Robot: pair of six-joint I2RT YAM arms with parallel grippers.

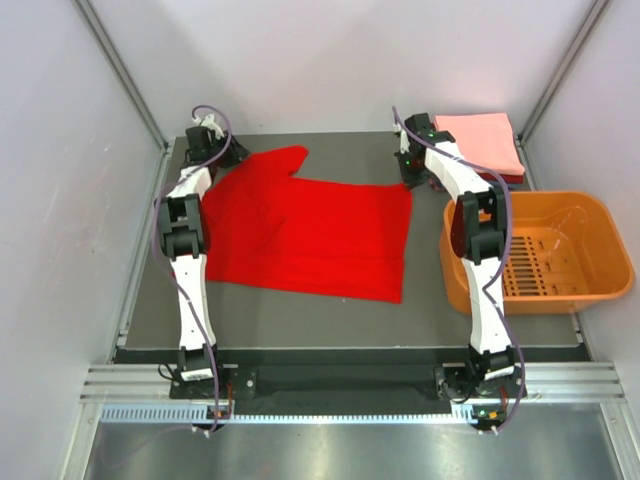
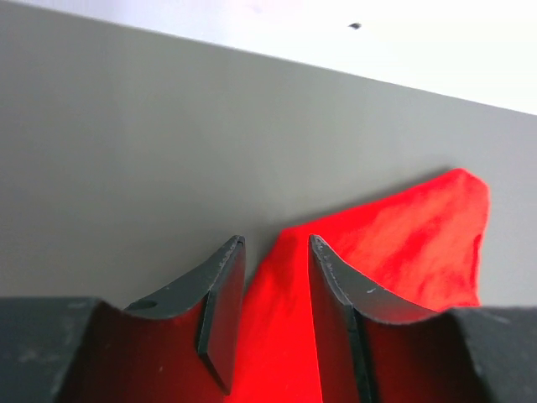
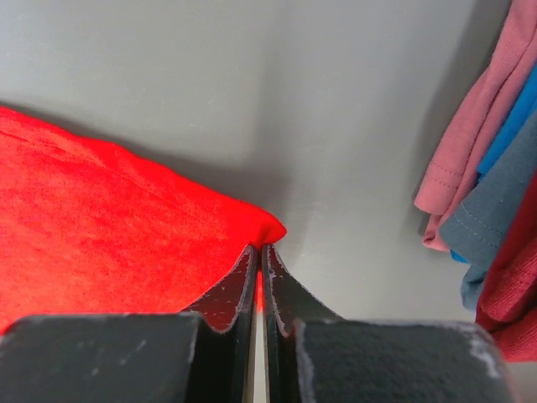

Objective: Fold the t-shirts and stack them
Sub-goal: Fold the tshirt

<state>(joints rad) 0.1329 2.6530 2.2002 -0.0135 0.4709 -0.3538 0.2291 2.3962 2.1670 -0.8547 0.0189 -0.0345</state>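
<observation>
A bright red t-shirt (image 1: 310, 235) lies spread flat across the dark table, one sleeve (image 1: 283, 160) pointing to the back. My left gripper (image 1: 207, 150) hovers at the shirt's far left edge. In the left wrist view the left gripper (image 2: 277, 245) is open, and red cloth (image 2: 403, 243) lies loose under the gap. My right gripper (image 1: 413, 170) is at the shirt's far right corner. In the right wrist view the right gripper (image 3: 260, 249) is shut on that red corner (image 3: 252, 222). Folded t-shirts (image 1: 482, 143) are stacked at the far right, salmon-pink on top.
An orange plastic basket (image 1: 590, 215) stands on the table's right end, beside the right arm. The stack's pink (image 3: 470, 143), grey-blue (image 3: 495, 206) and dark red (image 3: 513, 302) edges sit close to the right of my right gripper. White walls close in the back and sides.
</observation>
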